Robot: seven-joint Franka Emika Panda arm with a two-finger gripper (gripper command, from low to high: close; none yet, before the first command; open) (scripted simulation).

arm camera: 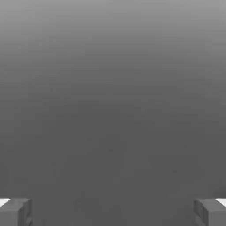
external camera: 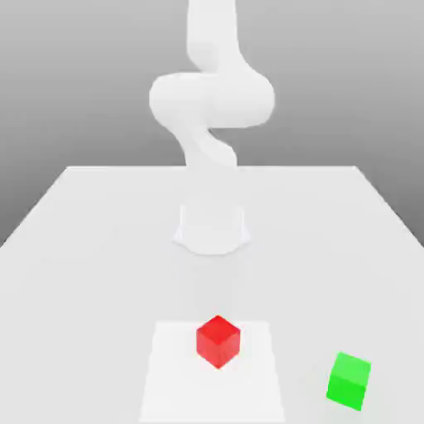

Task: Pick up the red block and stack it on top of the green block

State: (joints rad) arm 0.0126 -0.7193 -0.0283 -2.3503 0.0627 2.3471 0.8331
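Note:
The red block (external camera: 218,340) rests on the white table (external camera: 83,248), near its front edge and about midway across. The green block (external camera: 349,381) sits lower on the exterior view's right, well apart from the red one. In the hand view my gripper (arm camera: 113,212) is open, its two grey fingertips (arm camera: 15,212) standing far apart with nothing between them, and plain grey background lies beyond. The arm (external camera: 211,99) rises from its base and leaves the exterior view at the top.
The arm's round base (external camera: 212,228) stands on the table behind the red block. A paler square patch (external camera: 166,373) marks the tabletop under and around the red block. The table's side edges run off toward the back.

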